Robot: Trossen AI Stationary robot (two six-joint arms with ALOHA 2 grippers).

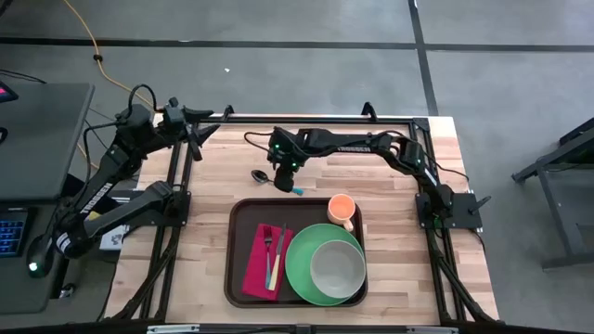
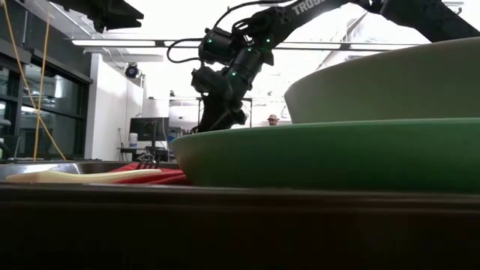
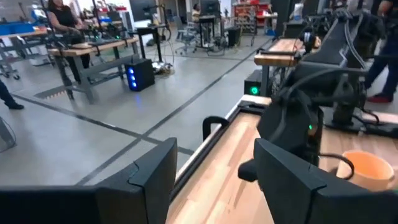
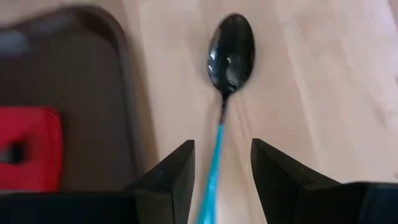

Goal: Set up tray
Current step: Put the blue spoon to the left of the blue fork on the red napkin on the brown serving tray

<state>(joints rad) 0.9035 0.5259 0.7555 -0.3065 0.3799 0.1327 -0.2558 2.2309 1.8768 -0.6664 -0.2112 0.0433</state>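
Note:
A spoon with a black bowl (image 4: 231, 53) and thin blue handle (image 4: 214, 162) lies flat on the wood table just beyond the tray's far edge, spoon (image 1: 263, 175). My right gripper (image 4: 222, 168) is open and points down over it (image 1: 286, 178), one finger on each side of the handle, a gap showing at both. The dark brown tray (image 1: 237, 269) holds a red napkin (image 1: 258, 274) with a fork (image 1: 268, 243), a green plate (image 1: 299, 269) with a pale bowl (image 1: 337, 267), and an orange cup (image 1: 342, 209). My left gripper (image 1: 200, 130) waits open at the far left.
The tray's far left corner (image 4: 93, 74) and the napkin (image 4: 31, 146) lie close beside the spoon. The cup stands in the tray's far right corner, near my right arm (image 1: 371, 144). Bare wood (image 1: 223, 162) stretches left of the spoon. Black frame rails (image 1: 181, 186) border the table.

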